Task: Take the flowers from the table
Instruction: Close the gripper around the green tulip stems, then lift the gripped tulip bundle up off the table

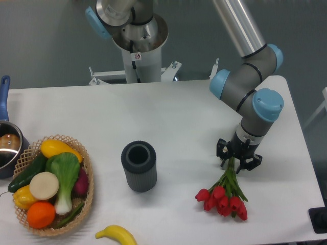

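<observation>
Nearest the camera, a yellow banana (116,236) lies at the front edge of the white tabletop (179,112), just in front of a dark ribbed cylinder vase (139,166) that stands upright with its mouth open to the ceiling. Left of the vase sits a wicker basket (88,178) of vegetables, and beyond the basket, at the tabletop's left edge, part of a blue-handled pot (6,143) shows.

Right of the vase, well apart from it, lie the flowers (223,198): red tulip heads fanned toward the camera, green stems running back and up into the claw (238,161). The claw points down at a slight tilt from the UR5e wrist, its dark fingers set either side of the stem ends. Whether they have already pinched the stems or merely straddle them cannot be told from this view; the stems seem to pass between them, and the blooms appear to rest on the tabletop.

The main risk lies in how far out on the stems the claw sits. Held at the very tips, the heavy blooms would likely hang and swing, and thin, slick stems could slip out of a loose pinch. If the fingers catch only some of the stems, the bunch might splay or partly drop. Pressing too low could also scrape the fingertips against the tabletop.
</observation>
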